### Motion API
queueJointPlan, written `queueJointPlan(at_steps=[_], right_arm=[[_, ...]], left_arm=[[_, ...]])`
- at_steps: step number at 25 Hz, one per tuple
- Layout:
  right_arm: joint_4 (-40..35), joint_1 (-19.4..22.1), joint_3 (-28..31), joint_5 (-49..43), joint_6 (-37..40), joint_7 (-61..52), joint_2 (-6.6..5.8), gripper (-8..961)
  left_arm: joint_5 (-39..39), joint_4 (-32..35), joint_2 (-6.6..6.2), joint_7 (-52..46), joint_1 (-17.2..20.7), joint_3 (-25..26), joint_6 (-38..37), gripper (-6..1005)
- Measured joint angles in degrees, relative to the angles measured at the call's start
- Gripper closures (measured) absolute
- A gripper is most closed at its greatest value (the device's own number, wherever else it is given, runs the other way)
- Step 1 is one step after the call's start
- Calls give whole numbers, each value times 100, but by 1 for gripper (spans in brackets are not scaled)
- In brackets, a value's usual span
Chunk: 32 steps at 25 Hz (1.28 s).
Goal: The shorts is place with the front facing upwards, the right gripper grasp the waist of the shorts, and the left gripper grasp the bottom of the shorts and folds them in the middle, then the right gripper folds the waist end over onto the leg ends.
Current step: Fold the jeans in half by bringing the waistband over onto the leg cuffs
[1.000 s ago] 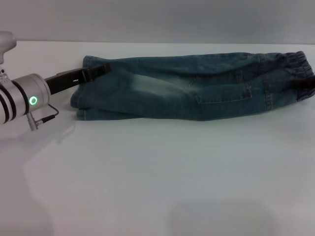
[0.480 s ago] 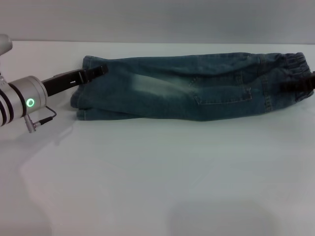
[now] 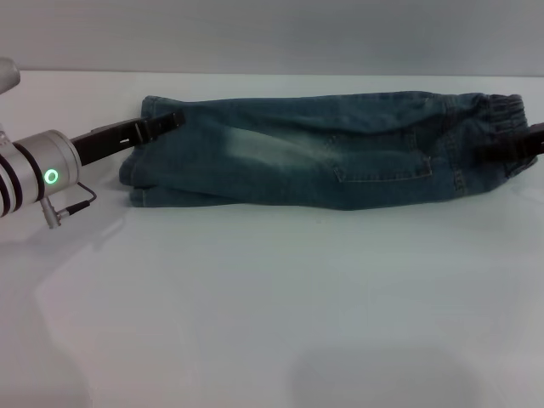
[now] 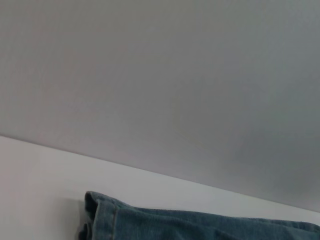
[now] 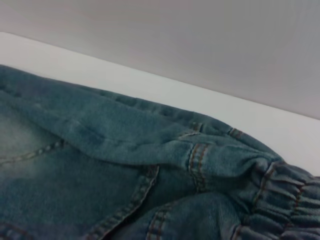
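Head view: bare white table (image 3: 272,323) nearest me; beyond it the shorts (image 3: 323,153) lie flat, folded lengthwise, legs toward my left, elastic waist (image 3: 510,119) toward my right. My left gripper (image 3: 157,126) reaches in low and hovers open over the far corner of the leg ends (image 3: 140,183). My right gripper (image 3: 514,146) shows only dark tips on the waist; I cannot tell whether its fingers are pressed together. A grey wall (image 3: 272,34) stands behind.

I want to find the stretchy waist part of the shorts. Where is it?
In the head view, the elastic waistband is at the far right end of the shorts, on the robot's right side of the white table, right by the right end effector.
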State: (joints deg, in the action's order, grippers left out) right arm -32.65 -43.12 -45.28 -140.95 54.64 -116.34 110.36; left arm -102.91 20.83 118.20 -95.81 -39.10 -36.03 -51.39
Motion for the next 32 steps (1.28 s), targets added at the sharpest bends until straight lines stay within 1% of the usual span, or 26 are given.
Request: queueJointPlan(at_steps=[3,8,14,24,29,32], right_arm=[[-10,11,-4,-20,66,0,7,303],[-137,91,-9,-28,162,0,46,536],[-154,84,-28,-32,256,-1,50,736],[-270,134,35,121,492,-1,48,848],[-679,341,38,442,912,-31,51,873],[-1040,508,68,657,1284,-72,57,877]], left_arm=[[0,0,0,1,10,0,-1,324],[0,0,0,1,19,0,-9,325],[-1,0,9,39,19,0,-15,325],[45,-24,26,284,-36,0,-91,324],[349,-173,27,745,-88,0,-195,325],[373,-192,27,867,-123,0,-229,350]])
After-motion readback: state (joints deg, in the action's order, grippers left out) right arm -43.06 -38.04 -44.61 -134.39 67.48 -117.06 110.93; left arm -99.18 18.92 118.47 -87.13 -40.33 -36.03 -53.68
